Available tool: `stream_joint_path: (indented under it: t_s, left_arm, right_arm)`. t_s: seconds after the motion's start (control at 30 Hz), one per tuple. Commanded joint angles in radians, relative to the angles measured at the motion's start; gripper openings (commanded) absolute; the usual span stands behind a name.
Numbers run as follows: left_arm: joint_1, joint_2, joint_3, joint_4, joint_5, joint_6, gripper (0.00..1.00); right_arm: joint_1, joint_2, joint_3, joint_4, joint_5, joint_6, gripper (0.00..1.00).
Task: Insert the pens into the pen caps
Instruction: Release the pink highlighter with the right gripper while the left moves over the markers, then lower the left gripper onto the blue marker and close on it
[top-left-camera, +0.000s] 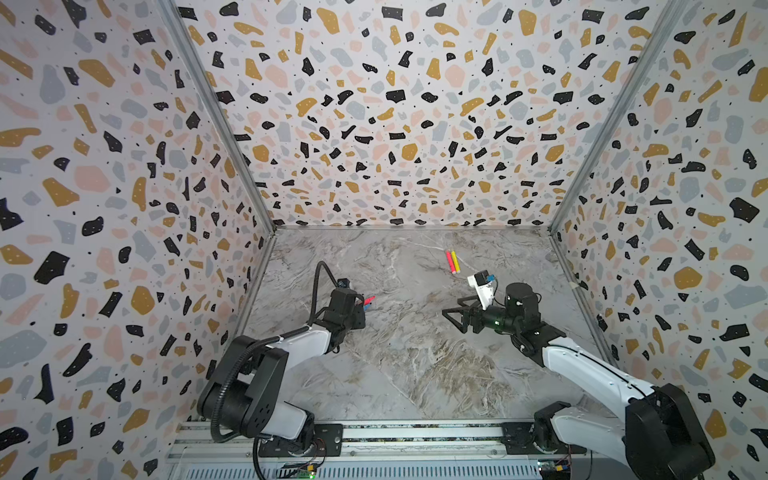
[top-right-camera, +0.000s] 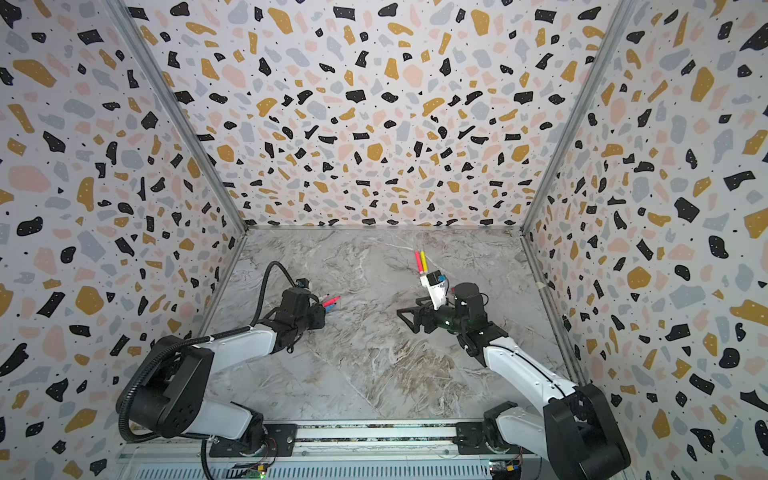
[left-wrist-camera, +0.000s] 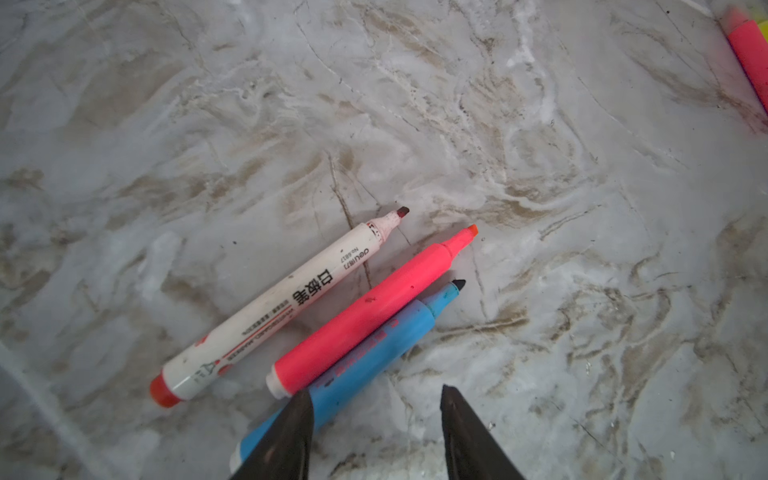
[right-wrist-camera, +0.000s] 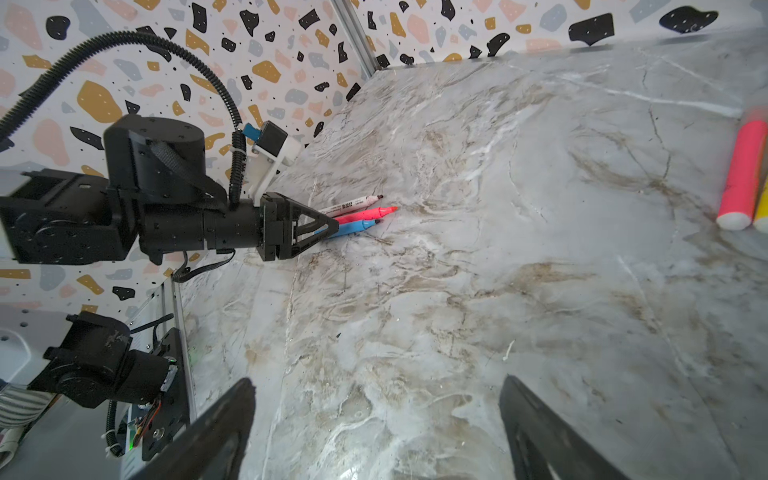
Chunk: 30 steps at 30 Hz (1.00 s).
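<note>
Both empty: right gripper spread wide mid-table, left gripper half open, one fingertip over blue pen; alongside lie pink pen and white pen with dark print, tips bare, flat on marble table; further back second pink pen touching yellow pen

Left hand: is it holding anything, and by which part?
Nothing held: left hand open, gap empty, one fingertip over the rear of the blue pen.

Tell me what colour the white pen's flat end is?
Orange-red; the white pen shows best in the left wrist view.
</note>
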Motion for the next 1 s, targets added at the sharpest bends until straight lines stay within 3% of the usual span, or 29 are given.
stream_joint_path:
  t_s: [0.0,0.4,0.97]
  left_arm:
    - [0.013,0.019,0.034,0.045,0.008,0.024,0.5]
    - [0.025,0.081,0.058,0.049,0.023,0.04,0.49]
    - [0.009,0.086,0.02,0.052,0.144,0.018,0.45]
  right_arm:
    - [0.0,-0.051,-0.035,0.056,-0.025,0.036,0.92]
    - [0.012,-0.099,-0.116,0.097,-0.024,0.088,0.92]
    - [0.044,-0.122,-0.153,0.124,0.001,0.119,0.91]
